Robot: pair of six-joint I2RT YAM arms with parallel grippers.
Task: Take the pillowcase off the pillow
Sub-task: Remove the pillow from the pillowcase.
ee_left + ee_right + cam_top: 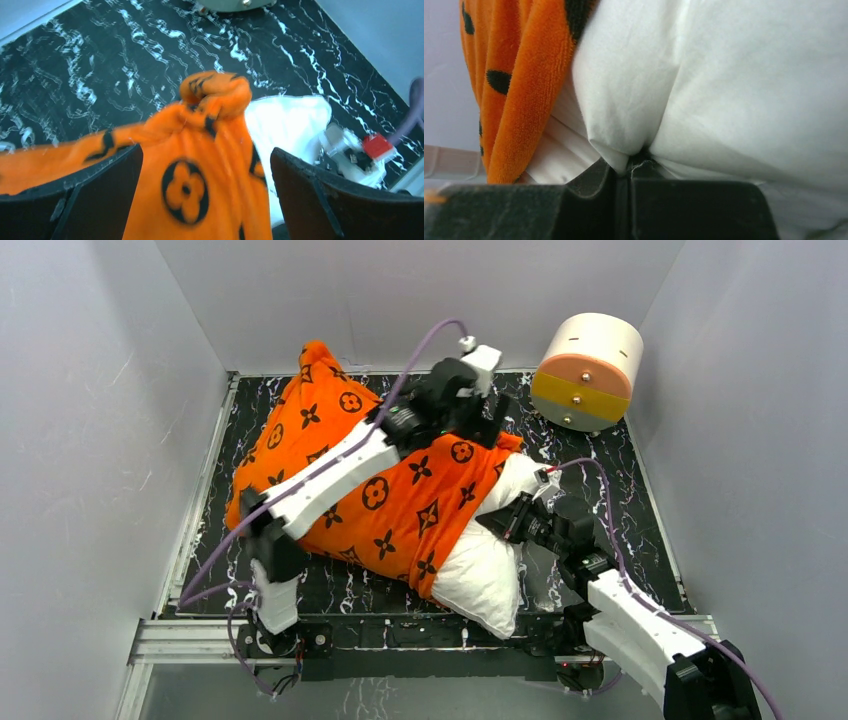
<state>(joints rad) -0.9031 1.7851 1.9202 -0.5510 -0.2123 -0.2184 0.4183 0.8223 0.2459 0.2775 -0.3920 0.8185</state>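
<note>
orange fleece fills the left and centre: the pillowcase (400, 525) lies heaped across the black marble table (620, 490), covering most of the pillow (485, 575), whose white end pokes out at the near right. my left gripper (205, 152) sits over the case's far right corner, fingers spread wide with orange cloth between them. nearer, my right gripper (624, 172) is clamped tight on a fold of the pillow. a white-and-orange drum (590, 365) sits far right.
</note>
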